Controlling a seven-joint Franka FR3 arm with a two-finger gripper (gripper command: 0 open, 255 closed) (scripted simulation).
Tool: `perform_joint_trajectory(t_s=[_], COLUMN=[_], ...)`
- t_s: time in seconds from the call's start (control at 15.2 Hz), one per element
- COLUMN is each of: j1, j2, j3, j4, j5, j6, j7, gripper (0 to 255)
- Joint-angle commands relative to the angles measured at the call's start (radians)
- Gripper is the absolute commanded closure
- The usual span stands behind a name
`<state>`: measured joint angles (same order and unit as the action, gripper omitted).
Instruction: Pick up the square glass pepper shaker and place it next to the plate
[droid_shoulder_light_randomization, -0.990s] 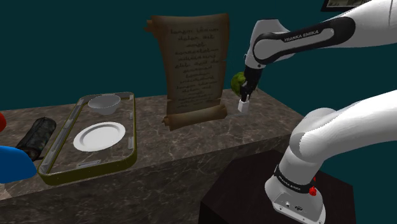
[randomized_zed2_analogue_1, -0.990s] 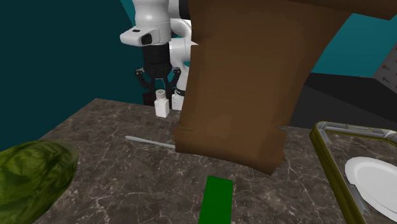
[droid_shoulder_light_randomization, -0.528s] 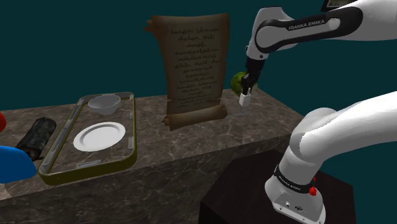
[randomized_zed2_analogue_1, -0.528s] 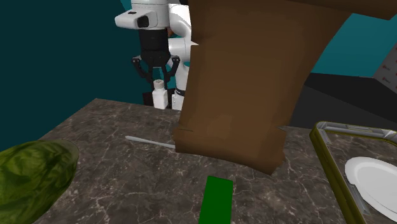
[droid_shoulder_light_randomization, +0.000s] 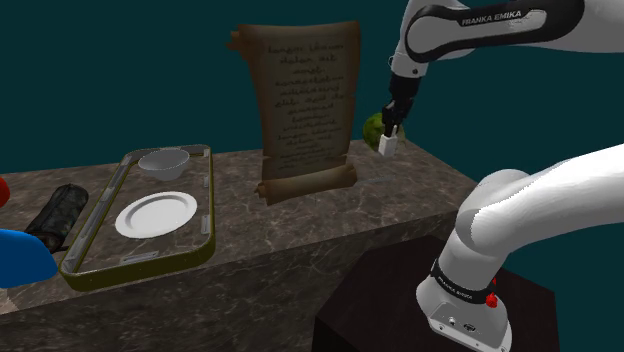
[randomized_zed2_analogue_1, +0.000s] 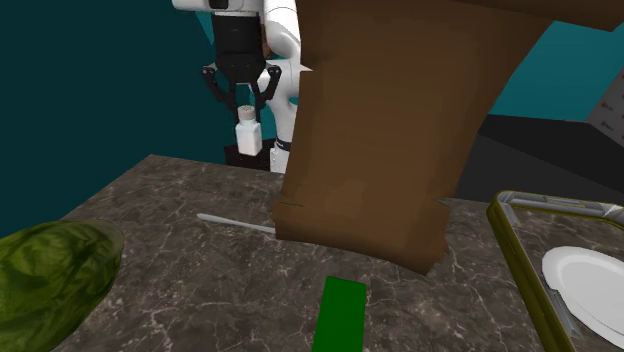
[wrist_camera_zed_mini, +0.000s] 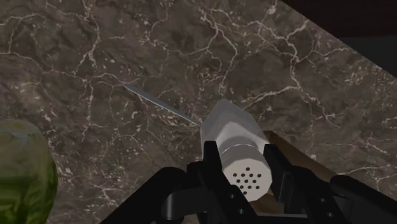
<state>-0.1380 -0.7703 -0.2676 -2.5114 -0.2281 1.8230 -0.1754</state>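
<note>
Gripper (droid_shoulder_light_randomization: 391, 125) clamped on the white square pepper shaker (droid_shoulder_light_randomization: 389, 144), which hangs clear above the marble counter (droid_shoulder_light_randomization: 300, 215) at the shoulder view's right end, well apart from the plate (droid_shoulder_light_randomization: 155, 213). The brown scroll (randomized_zed2_analogue_1: 400, 120) hides much of the second exterior view, whose right edge cuts the plate off.

"FRANKA EMIKA" on the arm (droid_shoulder_light_randomization: 497, 17)

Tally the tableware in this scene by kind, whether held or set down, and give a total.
pepper shaker: 1
plate: 1
bowl: 1
tray: 1
knife: 1
Total: 5
</note>
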Motion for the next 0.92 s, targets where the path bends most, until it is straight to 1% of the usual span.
perform_joint_trajectory(t_s=[0.0, 0.4, 0.86], j1=[0.013, 0.083, 0.146], j2=[0.019, 0.156, 0.345], j3=[0.018, 0.112, 0.205], j4=[0.017, 0.096, 0.24], j5=[0.015, 0.087, 0.144], j6=[-0.001, 0.044, 0.078], j7=[0.021, 0.14, 0.264], gripper=[255, 255, 255])
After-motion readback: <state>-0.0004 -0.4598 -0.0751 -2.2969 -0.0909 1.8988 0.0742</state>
